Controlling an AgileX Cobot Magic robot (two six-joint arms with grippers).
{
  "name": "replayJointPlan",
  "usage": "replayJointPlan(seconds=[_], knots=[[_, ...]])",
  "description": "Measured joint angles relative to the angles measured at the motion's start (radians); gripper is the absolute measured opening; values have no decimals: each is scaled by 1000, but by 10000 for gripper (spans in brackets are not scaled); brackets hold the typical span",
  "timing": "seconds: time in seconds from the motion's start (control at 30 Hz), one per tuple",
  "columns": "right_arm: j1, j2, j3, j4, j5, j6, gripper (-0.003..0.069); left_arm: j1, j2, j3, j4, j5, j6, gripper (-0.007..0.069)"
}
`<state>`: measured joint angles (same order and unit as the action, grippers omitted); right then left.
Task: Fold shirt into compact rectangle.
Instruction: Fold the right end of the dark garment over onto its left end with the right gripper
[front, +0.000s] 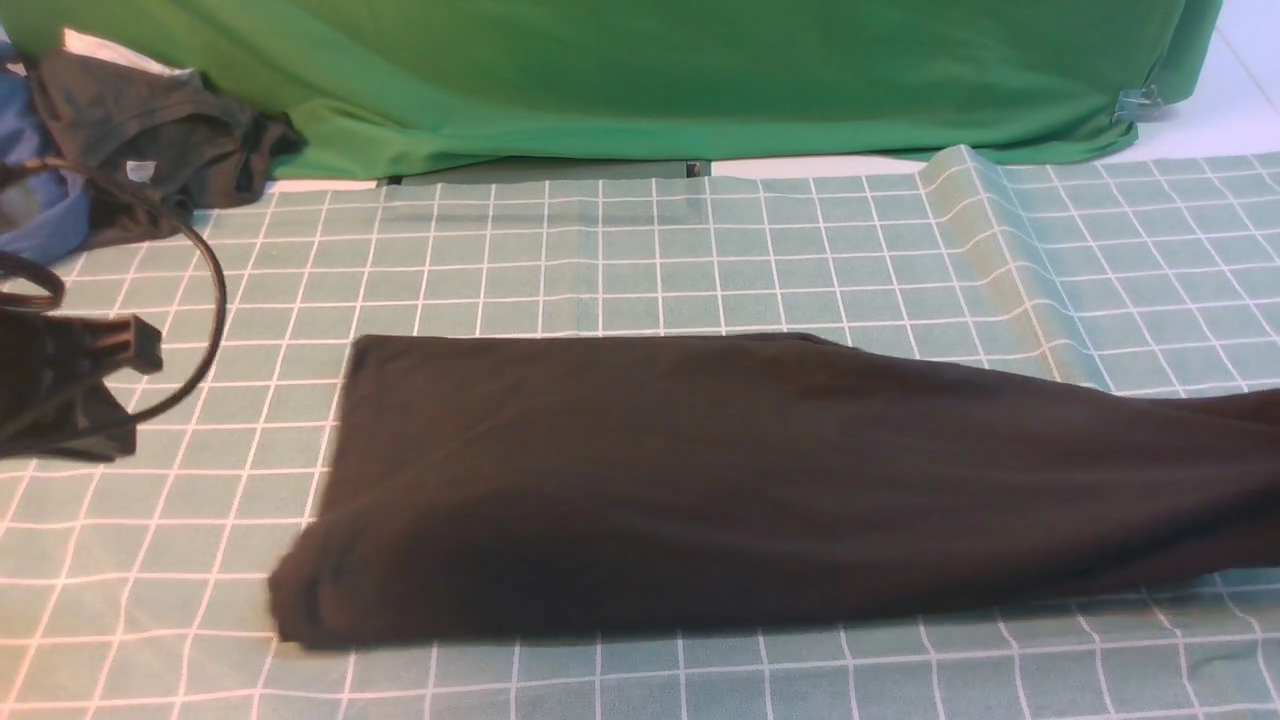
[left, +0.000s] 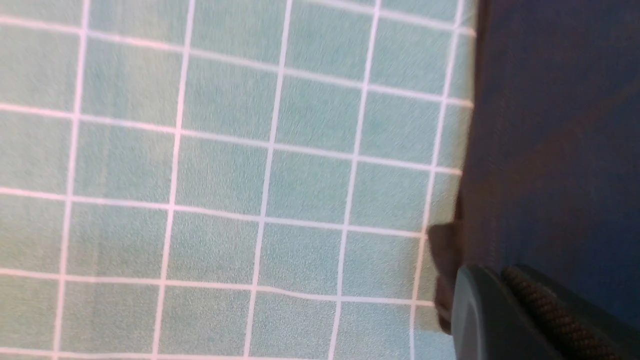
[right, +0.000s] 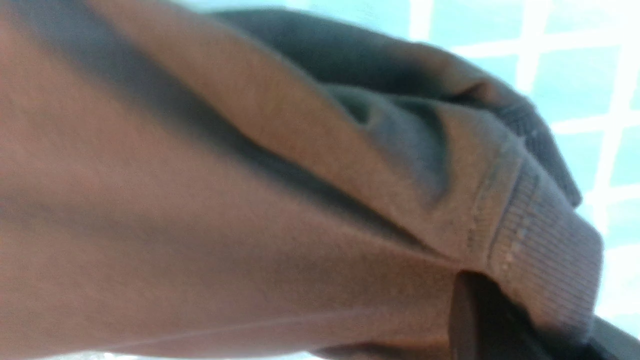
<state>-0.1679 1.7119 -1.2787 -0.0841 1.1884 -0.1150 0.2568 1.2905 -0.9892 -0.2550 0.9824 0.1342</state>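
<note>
- Shirt (front: 700, 480): black, lying as one long folded band across the checked tablecloth (front: 640, 260), centre-front. L end is flat w/ a rounded fold. R end narrows and runs out of the front view at the R edge.
- R claw (right: 480, 325): only a dark finger shows in the R wrist view, w/ cloth bunched over it next to the ribbed band (right: 540, 235). Jaws together, judged clamped on the shirt's R end. Prob. reason: this is the end to carry across to halve the band.
- L claw (left: 500, 300): jaws together, no cloth seen in them, near the shirt's L edge. Prob. kept off the cloth to leave room for the R-side fold; could pin the L end if it slides.
- Stage (est.): lengthwise folds done, crosswise fold(s) not yet done.
- Background: green cloth (front: 700, 70) at the far side; grey garment (front: 150, 130) on a blue one (front: 30, 220) far L. Both lie well apart from the shirt.
</note>
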Motion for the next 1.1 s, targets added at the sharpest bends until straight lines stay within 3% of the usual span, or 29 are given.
replayJointPlan(seconds=[0.13,0.33,0.53,0.73,1.1], knots=[[24,-27,-62,102,20,-2,36,0,-36,0,-12,-2,0,4],[218,-57,-180,189,25,31,36,0,-41,0,-19,-3,0,5],[570,-1,-397,283,27,115,31,0,-41,0,-49,-9,2,6],[783,154,-607,417,27,143,31,0,-41,0,-63,-8,3,7],[986,474,-849,570,-28,194,31,0,-41,0,-68,-8,3,7]])
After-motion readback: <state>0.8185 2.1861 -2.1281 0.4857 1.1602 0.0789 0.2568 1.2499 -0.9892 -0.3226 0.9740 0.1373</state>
